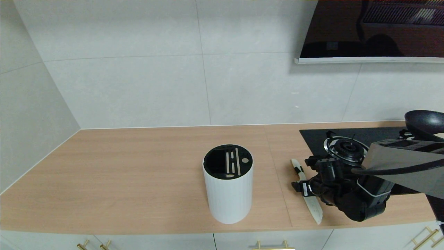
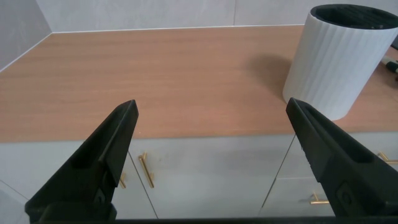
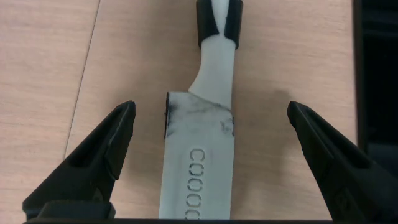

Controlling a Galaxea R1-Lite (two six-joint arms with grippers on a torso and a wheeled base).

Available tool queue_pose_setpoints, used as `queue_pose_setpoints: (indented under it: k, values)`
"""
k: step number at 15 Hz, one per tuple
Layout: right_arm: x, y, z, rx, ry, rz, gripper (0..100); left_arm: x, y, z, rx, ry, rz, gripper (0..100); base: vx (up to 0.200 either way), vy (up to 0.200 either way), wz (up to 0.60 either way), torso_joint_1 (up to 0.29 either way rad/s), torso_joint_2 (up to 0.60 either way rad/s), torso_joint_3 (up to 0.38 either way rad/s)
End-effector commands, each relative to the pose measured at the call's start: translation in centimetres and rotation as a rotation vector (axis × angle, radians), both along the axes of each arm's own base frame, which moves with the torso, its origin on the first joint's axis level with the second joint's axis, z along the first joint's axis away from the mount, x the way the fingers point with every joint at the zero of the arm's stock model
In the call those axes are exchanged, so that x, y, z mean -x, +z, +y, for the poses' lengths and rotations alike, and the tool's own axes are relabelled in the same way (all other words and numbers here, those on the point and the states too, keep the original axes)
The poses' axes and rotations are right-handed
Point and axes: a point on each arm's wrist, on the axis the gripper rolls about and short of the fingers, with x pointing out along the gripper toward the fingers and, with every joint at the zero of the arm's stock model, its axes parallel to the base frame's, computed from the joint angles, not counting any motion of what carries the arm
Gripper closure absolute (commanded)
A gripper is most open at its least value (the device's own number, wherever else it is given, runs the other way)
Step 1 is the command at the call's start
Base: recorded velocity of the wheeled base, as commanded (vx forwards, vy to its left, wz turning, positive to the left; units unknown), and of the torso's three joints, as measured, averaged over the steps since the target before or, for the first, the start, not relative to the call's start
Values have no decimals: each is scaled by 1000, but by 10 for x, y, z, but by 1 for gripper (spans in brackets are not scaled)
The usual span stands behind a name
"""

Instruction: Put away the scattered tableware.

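Right hand (image 3: 209, 118), open and empty, hangs at a slant above the white knife with a black-banded handle (image 1: 314, 208) lying flat on the wooden desk (image 1: 138, 180), its long axis running between the fingers (image 3: 106, 155), handle pointing toward the tiled wall (image 1: 138, 86).

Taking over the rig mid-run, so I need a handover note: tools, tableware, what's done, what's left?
Left tool: open, holding nothing, off the front edge of the counter.
Right tool: open, low over the knife, one finger on either side of the blade near the handle; not gripped.
Knife: flat on the counter, between the holder and the hob.
Holder: upright, nothing sticking out of its slots.
Done: nothing stowed.
Left: shut the right tool on the knife, lift it, and slot it into the holder.
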Motion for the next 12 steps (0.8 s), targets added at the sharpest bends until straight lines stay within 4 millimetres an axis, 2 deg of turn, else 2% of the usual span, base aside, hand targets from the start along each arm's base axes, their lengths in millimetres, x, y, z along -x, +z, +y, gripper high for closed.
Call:
queue_pose_setpoints:
  k: [1,3,11,12]
  values:
    - [0,0,1,-2,4,-4,0,0,0,0,0,0,0,0,0,0,0,0,0,0]
    - [0,-2,7,-5,17,-13,0,0,0,0,0,0,0,0,0,0,0,0,0,0]
    - [1,-11,7,0,15,7,0,0,0,0,0,0,0,0,0,0,0,0,0,0]
    - [1,-12,6,2,12,10,100,0,0,0,0,0,0,0,0,0,0,0,0,0]
